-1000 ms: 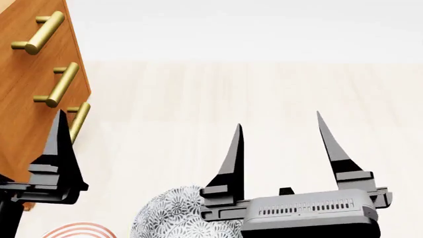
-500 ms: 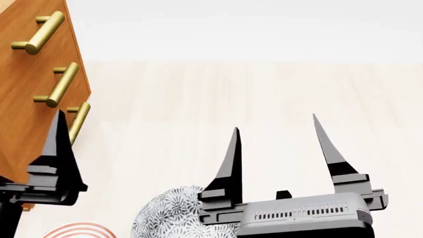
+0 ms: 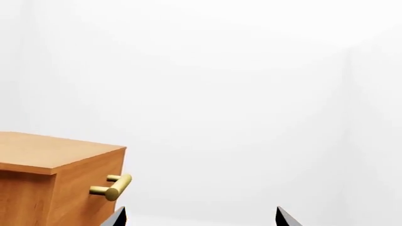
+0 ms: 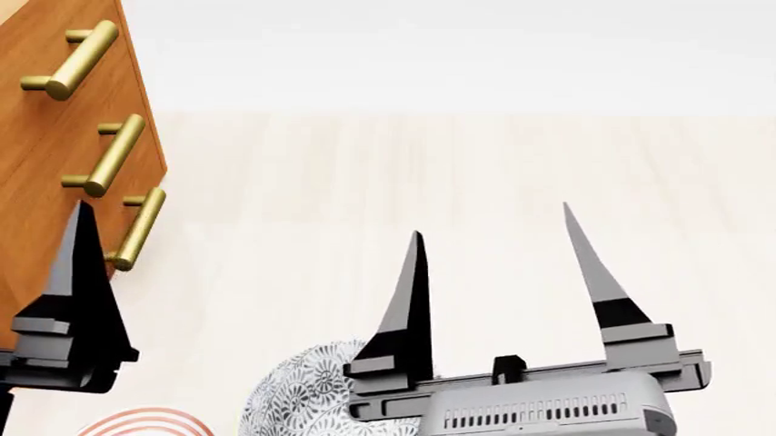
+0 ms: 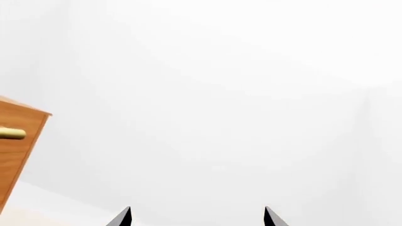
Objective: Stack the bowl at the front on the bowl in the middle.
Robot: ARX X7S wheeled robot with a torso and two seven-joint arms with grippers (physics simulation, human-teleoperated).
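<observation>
Since a second ago, right gripper (image 4: 492, 250) drifts left, left gripper (image 4: 80, 238) slides toward frame's left edge. Grey floral-patterned bowl (image 4: 303, 391) sits bottom centre, partly behind right gripper's body; red-ringed bowl (image 4: 145, 421) shows at bottom left. Right fingers spread, empty. Left's spread shows in wrist view. Wooden drawer cabinet (image 4: 54, 136) upper left. Risk: bowls nearly out of view, so descent may clip a rim.

We see bright, even, diffuse light with no single source we can place. The bench (image 4: 485, 173) looks pale and nearly washed out, with no clear cast shadows. Both wrist views are mostly blank white. The brass handles (image 4: 75, 60) carry soft highlights. Edges render crisp throughout, without blur, glare or visible distortion.
</observation>
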